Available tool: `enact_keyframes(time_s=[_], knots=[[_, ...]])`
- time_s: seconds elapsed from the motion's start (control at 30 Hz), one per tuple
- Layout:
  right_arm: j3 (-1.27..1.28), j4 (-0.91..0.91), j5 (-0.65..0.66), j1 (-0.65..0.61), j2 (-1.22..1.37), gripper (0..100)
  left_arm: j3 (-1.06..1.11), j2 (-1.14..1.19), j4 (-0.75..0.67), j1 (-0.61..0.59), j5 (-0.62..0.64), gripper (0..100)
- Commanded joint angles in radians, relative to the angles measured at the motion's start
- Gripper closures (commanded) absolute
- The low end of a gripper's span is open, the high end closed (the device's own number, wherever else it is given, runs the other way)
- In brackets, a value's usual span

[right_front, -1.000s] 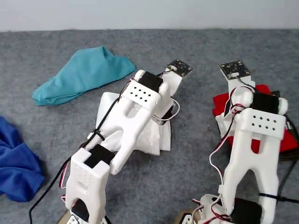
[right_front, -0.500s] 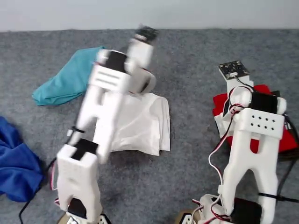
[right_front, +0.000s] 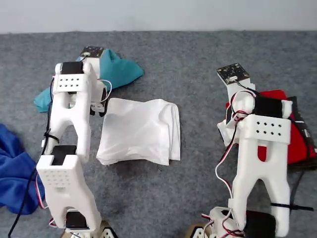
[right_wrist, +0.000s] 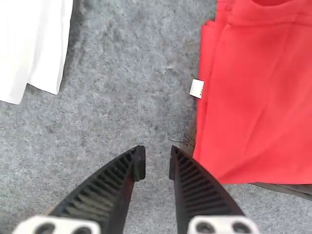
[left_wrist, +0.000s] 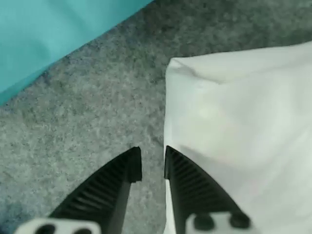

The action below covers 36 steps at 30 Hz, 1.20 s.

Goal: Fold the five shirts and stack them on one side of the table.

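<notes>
My black, ribbed left gripper (left_wrist: pixel 152 163) sits over the mottled grey table (left_wrist: pixel 97 112). A plain white shirt (left_wrist: pixel 239 122) lies just right of the jaws, with a plain teal shirt (left_wrist: pixel 58 34) ahead of them. Right of my matching black right gripper (right_wrist: pixel 157 163) lies a solid red shirt (right_wrist: pixel 258 87) with a small white tag (right_wrist: pixel 197 88). A deep blue shirt (right_front: pixel 17 173) lies well behind my left jaws.

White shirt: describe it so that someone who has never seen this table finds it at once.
On the grey table, look between the left arm and the right arm. The white shirt lies there, folded into a rough rectangle. It alone is white: its neighbours are a teal shirt, a blue shirt off to the left and a red shirt on the right.
</notes>
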Motion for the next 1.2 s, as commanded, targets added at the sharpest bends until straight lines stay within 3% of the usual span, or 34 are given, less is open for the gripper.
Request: enact_keyframes(time_s=[0.0,0.13,0.33,0.5,0.83,1.17], knots=[[-0.015,-0.013,-0.009,-0.004,-0.028,89.8,0.016,-0.005,-0.081,0.003,0.005,91],[-0.015,-0.015,-0.009,-0.004,-0.028,89.8,0.012,-0.005,-0.14,0.008,0.006,91],[-0.014,-0.015,-0.009,-0.004,-0.027,89.8,-0.09,-0.006,-0.028,0.052,0.034,91],[0.02,-0.038,-0.009,-0.004,-0.027,89.7,-0.14,-0.005,-0.026,0.097,0.034,91],[0.06,-0.064,-0.009,-0.004,-0.031,89.7,0.004,0.043,-0.216,0.104,0.032,91],[0.06,-0.064,-0.009,-0.005,-0.035,89.8,0.002,0.147,-0.278,0.032,0.029,91]])
